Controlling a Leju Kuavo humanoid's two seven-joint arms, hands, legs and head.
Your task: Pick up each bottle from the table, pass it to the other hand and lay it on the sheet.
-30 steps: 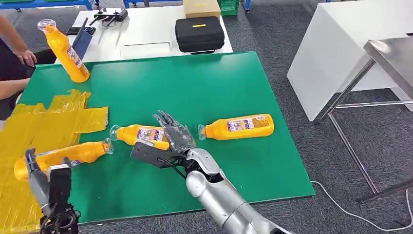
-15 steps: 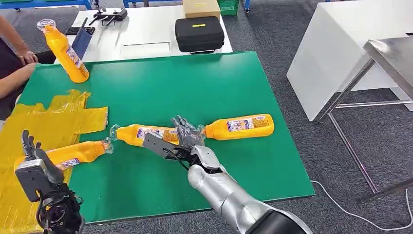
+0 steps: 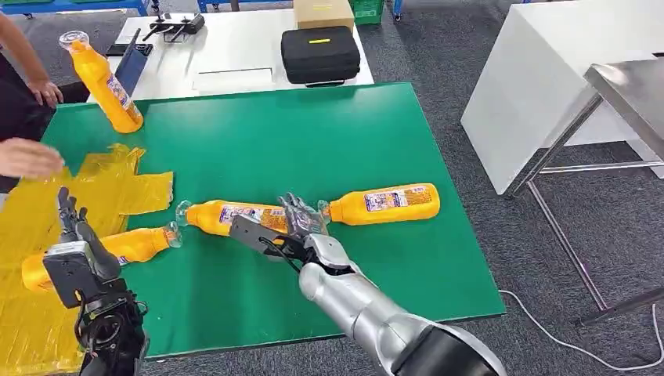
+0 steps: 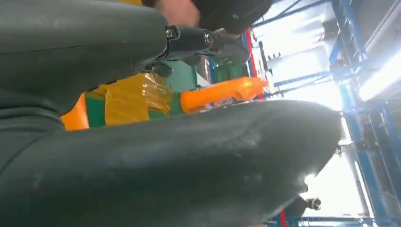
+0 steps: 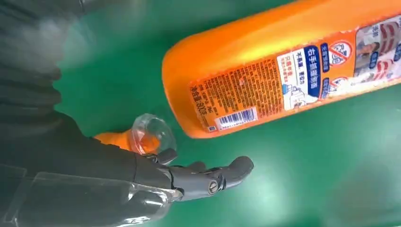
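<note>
A: Since the right hand point(image 3: 301, 223) sits over the gap between two bottles, what can't you make out?

B: Whether it touches either. Head view: it covers the base of the mid bottle point(image 3: 227, 215) and is right by the cap of the right bottle point(image 3: 384, 204). Wrist view: fingers point(image 5: 222, 176) stretched out, apart, nothing in them, over bare mat, w/ an orange base point(image 5: 265, 75) and a clear cap point(image 5: 150, 135) beyond.

A: Left hand point(image 3: 74, 251)?

B: Raised, fingers pointing up and apart, holding nothing. It hides part of the left bottle point(image 3: 125, 247), which lies partly on the yellow sheet point(image 3: 47, 196), cap end out over the green.

A: Left wrist cam?

B: Mostly dark blurred hand point(image 4: 156, 161), too close to read. Bits of yellow sheet point(image 4: 132, 97) and an orange bottle point(image 4: 222, 92) behind; can't tell which one.

A: Anything cut off?

B: A person at the far left edge: a palm point(image 3: 27, 157) over the sheet, an arm point(image 3: 27, 59) by the far bottle point(image 3: 102, 78), which stands tilted at the mat's back corner.

A: Surface, room?

B: Green mat point(image 3: 313, 141) on the table, sheet crumpled at its left. Behind, a white table point(image 3: 235, 59) w/ a black case point(image 3: 321, 55) and a cardboard box point(image 3: 323, 13). White bench point(image 3: 540, 70) and steel table point(image 3: 626, 86) at right, grey carpet point(image 3: 579, 235), white cable point(image 3: 548, 333).
</note>
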